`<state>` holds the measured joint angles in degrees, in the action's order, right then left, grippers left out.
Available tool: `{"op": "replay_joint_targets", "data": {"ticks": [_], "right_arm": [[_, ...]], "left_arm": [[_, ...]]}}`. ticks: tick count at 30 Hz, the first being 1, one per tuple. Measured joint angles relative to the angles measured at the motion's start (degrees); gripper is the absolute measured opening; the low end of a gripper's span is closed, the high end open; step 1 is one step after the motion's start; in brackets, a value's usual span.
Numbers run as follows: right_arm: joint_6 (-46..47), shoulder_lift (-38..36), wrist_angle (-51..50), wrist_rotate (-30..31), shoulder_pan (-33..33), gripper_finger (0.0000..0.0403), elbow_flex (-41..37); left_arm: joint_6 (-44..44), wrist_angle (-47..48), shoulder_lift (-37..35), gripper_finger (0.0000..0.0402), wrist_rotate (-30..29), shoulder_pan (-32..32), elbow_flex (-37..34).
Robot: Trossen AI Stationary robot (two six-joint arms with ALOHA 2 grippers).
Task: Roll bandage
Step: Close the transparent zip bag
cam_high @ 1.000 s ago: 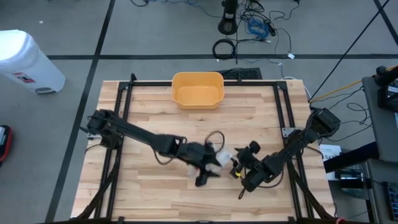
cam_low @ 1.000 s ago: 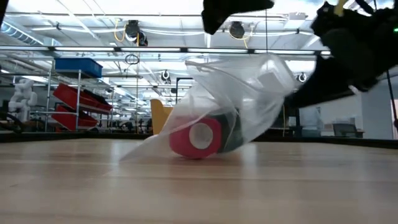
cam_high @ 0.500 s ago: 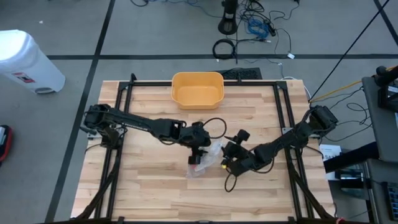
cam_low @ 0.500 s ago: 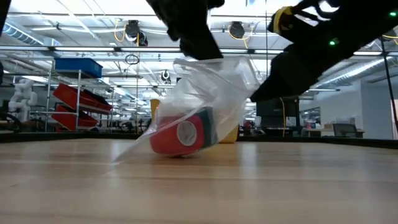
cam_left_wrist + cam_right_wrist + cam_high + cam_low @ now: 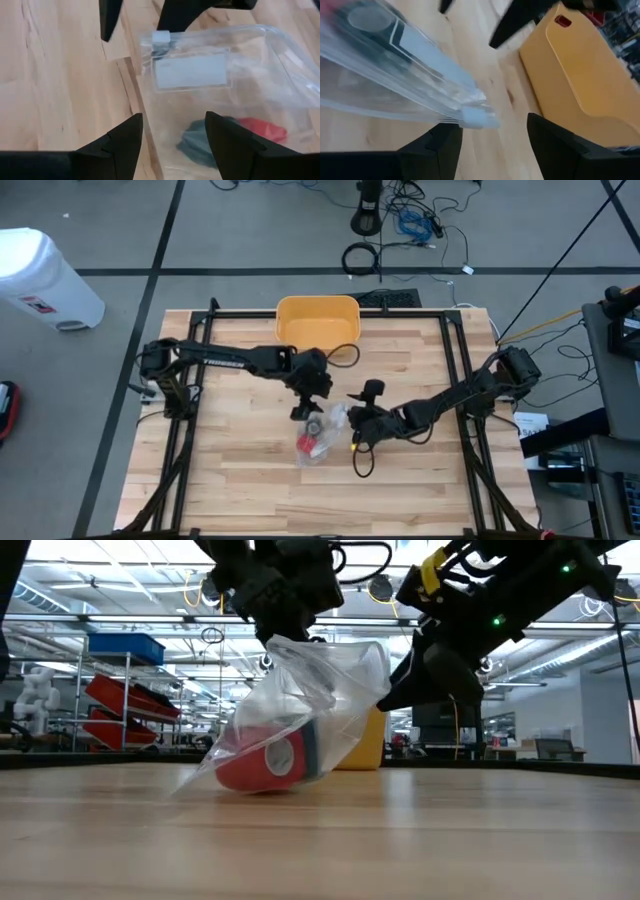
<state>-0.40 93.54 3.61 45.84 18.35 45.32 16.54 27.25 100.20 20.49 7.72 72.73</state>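
Observation:
A clear zip bag rests on the wooden table by its lower end, its zip end raised. Inside lie a red bandage roll and a dark roll. My left gripper is open above the bag's far side, its fingers standing on either side of the bag. My right gripper is open at the bag's right side. The bag's zip edge with its white slider lies just ahead of the right gripper's fingers. My left gripper comes at the bag's raised top fold slanting down from the far side. Its open fingers straddle the bag, and I cannot tell whether they touch it. My right gripper comes slanting down from the table's right at the bag's zip end. Whether a finger rests against it, I cannot tell.
A yellow bin stands at the table's far edge, behind the bag. Black frame rails run along the table's left and right sides. Bare wood lies toward the near edge.
The bag has slid along the table toward the left edge, its zip end staying raised. My right gripper has gone left and toward the far edge with it, and has rolled. My left gripper has gone from the bag's near side toward the far edge and tipped downward.

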Motion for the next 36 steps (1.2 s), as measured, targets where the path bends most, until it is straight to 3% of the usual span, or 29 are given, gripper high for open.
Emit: {"op": "replay_joint_targets", "data": {"ticks": [7,13,24,27,33,36], "right_arm": [[-8.28,0.00,6.83,-5.26,-1.23,0.0205,0.00],[-14.43,0.00,9.90,-5.72,-1.99,0.0205,-0.01],[-18.77,0.02,12.06,-5.75,-3.48,0.0205,0.00],[-18.78,0.02,11.92,-5.70,-3.70,0.0205,0.00],[-19.36,0.02,11.51,-5.69,-3.70,0.0186,-0.01],[-18.72,0.02,10.69,-4.55,-3.71,0.0172,0.00]], "left_arm": [[3.87,-4.33,0.06,0.0222,6.55,3.46,-2.15],[4.00,-5.83,3.14,0.0222,12.28,4.37,-2.21],[10.00,-6.03,6.54,0.0213,13.55,4.32,-2.23],[10.88,-6.52,6.54,0.0172,13.60,4.32,-2.23],[10.73,-7.09,6.53,0.0021,13.90,4.38,-2.22],[7.57,-6.85,5.76,0.0009,13.55,4.64,-2.19]]}}
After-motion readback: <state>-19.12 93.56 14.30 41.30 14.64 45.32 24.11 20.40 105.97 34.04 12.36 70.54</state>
